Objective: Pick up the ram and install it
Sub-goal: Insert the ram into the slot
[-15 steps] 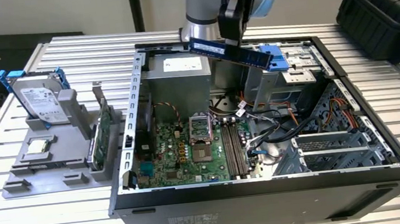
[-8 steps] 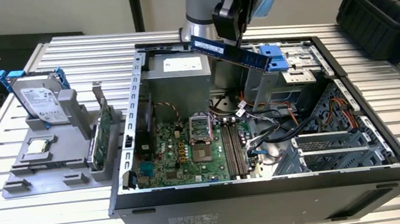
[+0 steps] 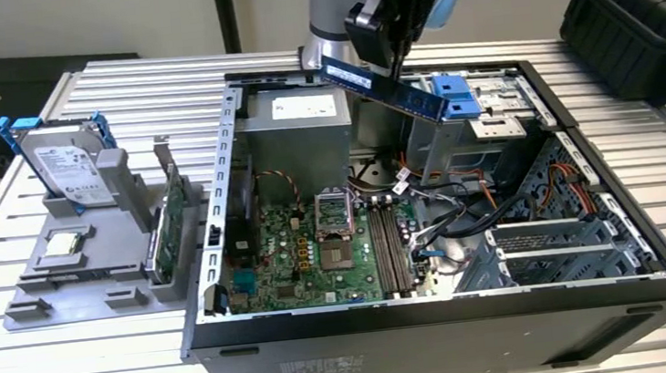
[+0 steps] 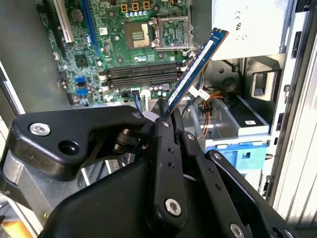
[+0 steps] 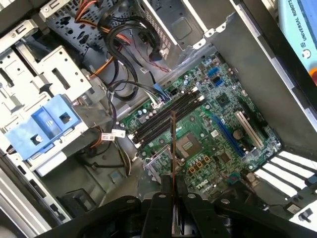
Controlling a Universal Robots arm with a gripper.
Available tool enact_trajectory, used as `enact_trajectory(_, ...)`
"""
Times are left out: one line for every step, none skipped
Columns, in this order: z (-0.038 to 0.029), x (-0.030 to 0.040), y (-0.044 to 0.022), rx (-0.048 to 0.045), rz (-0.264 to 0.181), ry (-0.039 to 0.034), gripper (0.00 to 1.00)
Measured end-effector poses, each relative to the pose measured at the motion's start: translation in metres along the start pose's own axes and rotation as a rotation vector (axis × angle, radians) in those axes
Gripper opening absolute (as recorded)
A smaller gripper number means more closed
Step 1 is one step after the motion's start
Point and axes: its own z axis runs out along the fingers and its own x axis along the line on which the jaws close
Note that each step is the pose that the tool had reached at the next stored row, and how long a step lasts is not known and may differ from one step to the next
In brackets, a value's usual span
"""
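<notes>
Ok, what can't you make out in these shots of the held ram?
Gripped end of the ram: second wrist view, covered by the pincer.
Faces of the ram: first wrist view, seen edge-on.
Latches of the slots: exterior view, too small to judge.
Top of the arm: exterior view, cut off by the edge.

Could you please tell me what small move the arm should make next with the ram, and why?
Probably turn it to line up with the memory slots: the gripper holds the ram tilted, well above the open case, and the slots on the motherboard below look empty.
</notes>
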Motion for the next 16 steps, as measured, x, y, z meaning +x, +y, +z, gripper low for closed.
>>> enact_trajectory(0.0001,0.0,0.0,0.0008,0.014,0.0,0.0)
enact_trajectory(0.0002,0.0,0.0,0.0015,0.028,0.0001,0.0)
enact_trajectory(0.0003,0.0,0.0,0.0023,0.041,0.0001,0.0)
enact_trajectory(0.0003,0.0,0.0,0.003,0.055,0.0001,0.0)
enact_trajectory(0.0004,0.0,0.0,0.0036,0.068,0.0001,0.0)
enact_trajectory(0.0005,0.0,0.0,0.0044,0.082,0.0002,0.0)
enact_trajectory(0.0006,0.0,0.0,0.0051,0.095,0.0002,0.0)
enact_trajectory(0.0006,0.0,0.0,0.0058,0.108,0.0003,0.0)
enact_trajectory(0.0007,0.0,0.0,0.0065,0.121,0.0003,0.0)
enact_trajectory(0.0008,0.0,0.0,0.0072,0.133,0.0003,0.0)
enact_trajectory(0.0009,0.0001,0.0,0.008,0.147,0.0003,0.0)
enact_trajectory(0.001,0.0001,0.0,0.0086,0.16,0.0004,0.0)
enact_trajectory(0.001,0.0001,0.0,0.0093,0.172,0.0004,0.0)
enact_trajectory(0.0011,0.0001,0.0,0.0099,0.184,0.0004,0.0)
enact_trajectory(0.0012,0.0001,0.0,0.0106,0.197,0.0004,0.0)
enact_trajectory(0.0013,0.0001,0.0,0.0112,0.209,0.0004,0.0)
